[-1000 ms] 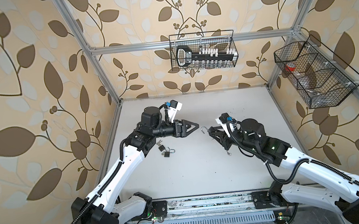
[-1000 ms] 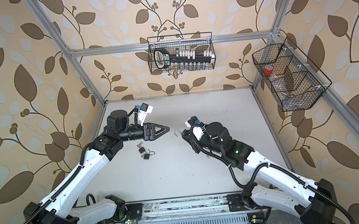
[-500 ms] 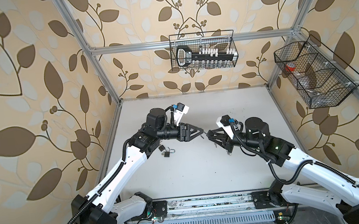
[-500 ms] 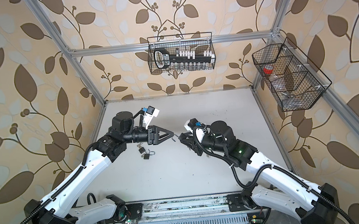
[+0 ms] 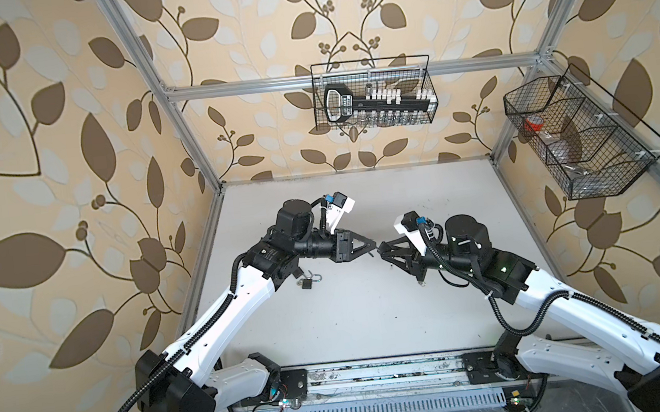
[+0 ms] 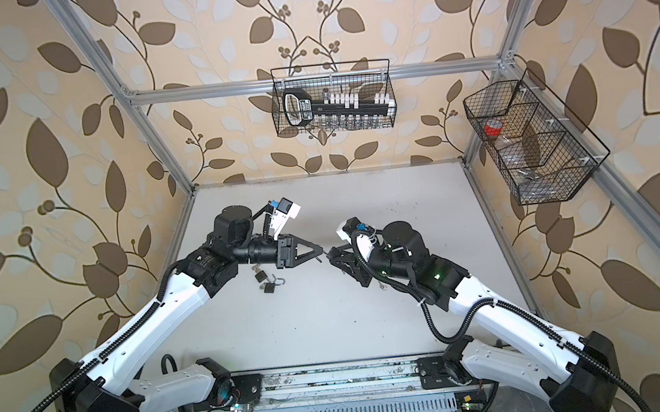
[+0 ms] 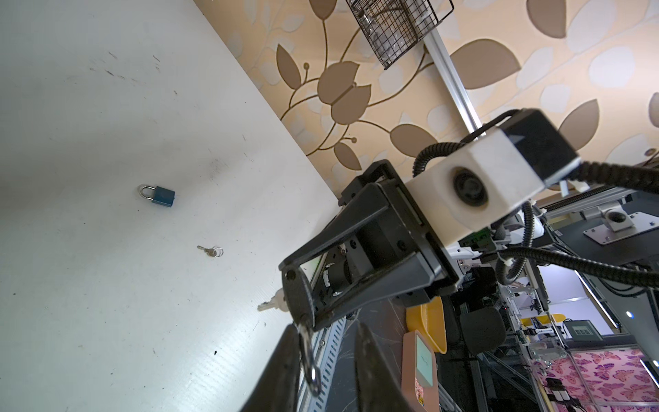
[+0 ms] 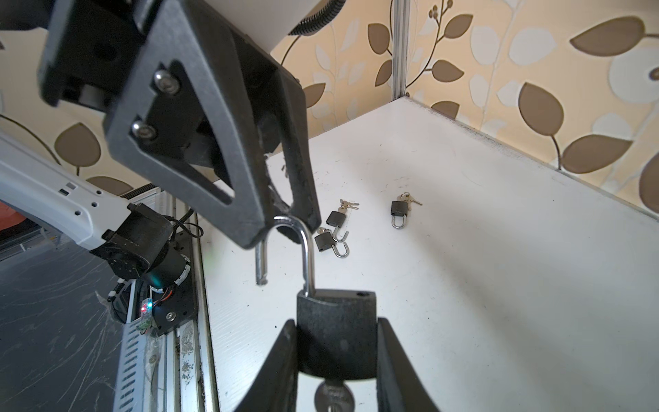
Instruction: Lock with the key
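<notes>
**Just off centre, two end effectors meet on one open padlock**

Farthest left on the white worktop (image 5: 373, 315), half under the left arm, lies a pair of spare padlocks (image 5: 306, 284) with their shackles open and keys attached. The right wrist view shows a third padlock (image 8: 399, 208) a little apart from that pair.

Above the middle of the worktop, the left end effector (image 5: 373, 247) points across at the right one. Its jaws stand narrow around the arch of the shackle (image 8: 307, 249). One finger (image 7: 281, 364) touches the steel, but the left wrist view shows a gap on the other side, so I cannot tell whether it truly pinches. The shackle is open, and its free leg hangs clear of the body.

The task's padlock (image 8: 337, 331) is in the air between the two tips. The right end effector (image 5: 385, 250) grips it by its dark body, with a jaw closed on either side. The key (image 8: 333, 392) sits in the end of the body opposite the shackle.

Beyond, toward the right wall, a closed blue padlock (image 7: 158, 194) and a loose key (image 7: 212, 251) on a ring lie on the worktop. One wire basket (image 5: 373, 94) hangs on the back wall and a second basket (image 5: 580, 134) on the right wall.
</notes>
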Robot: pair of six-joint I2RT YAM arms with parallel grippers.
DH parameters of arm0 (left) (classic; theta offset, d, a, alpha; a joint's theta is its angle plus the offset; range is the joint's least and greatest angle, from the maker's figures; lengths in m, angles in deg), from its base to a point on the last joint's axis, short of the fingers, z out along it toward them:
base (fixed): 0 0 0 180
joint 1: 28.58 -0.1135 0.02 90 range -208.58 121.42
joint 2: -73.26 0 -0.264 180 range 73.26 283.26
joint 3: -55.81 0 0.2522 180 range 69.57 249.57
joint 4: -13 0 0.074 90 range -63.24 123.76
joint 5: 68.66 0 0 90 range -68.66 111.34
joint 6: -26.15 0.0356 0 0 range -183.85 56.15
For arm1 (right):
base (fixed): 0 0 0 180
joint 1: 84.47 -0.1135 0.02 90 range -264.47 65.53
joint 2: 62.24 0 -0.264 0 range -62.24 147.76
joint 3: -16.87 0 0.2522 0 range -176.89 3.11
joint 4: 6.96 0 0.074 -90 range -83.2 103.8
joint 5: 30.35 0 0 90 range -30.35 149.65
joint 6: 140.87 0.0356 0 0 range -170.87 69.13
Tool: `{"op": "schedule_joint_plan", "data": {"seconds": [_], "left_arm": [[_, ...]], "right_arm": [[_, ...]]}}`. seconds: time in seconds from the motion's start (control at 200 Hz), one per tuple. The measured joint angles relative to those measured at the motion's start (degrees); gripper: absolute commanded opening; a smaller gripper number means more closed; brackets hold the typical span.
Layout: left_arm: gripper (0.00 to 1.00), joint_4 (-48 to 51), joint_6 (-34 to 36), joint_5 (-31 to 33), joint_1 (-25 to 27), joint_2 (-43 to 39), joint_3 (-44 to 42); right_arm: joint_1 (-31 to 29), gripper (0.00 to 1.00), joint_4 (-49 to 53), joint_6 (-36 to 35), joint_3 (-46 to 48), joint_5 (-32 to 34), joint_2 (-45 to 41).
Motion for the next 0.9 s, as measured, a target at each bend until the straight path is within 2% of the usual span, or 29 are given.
{"op": "schedule_joint_plan", "data": {"seconds": [0.25,0.505,0.55,0.64,0.8,0.84,0.905], "left_arm": [[0.17,0.1,0.0,0.2,0.0,0.1,0.0],[0.00,0.3,0.0,0.6,0.0,0.3,0.0],[0.00,0.4,0.3,0.9,0.0,0.3,0.0],[0.00,1.1,0.3,1.5,0.0,0.3,0.2],[0.00,2.8,0.0,3.6,0.7,0.3,2.2],[0.00,2.8,-0.3,4.3,0.7,0.2,2.5],[0.00,2.7,-1.0,5.2,0.7,0.0,2.7]], "right_arm": [[0.0,0.00,0.0,1.3,0.0,0.0,0.0],[0.0,0.00,0.0,1.9,-0.2,-0.5,0.0],[0.0,0.00,0.0,2.1,-0.2,-0.5,0.0],[0.0,0.34,0.0,2.4,-0.2,-0.7,0.0],[0.0,0.77,-0.7,2.6,-0.2,-0.4,-1.3],[0.0,0.83,-1.5,2.9,-0.2,0.1,-2.1],[0.0,0.86,-3.5,2.3,-0.1,1.1,-3.6]]}}
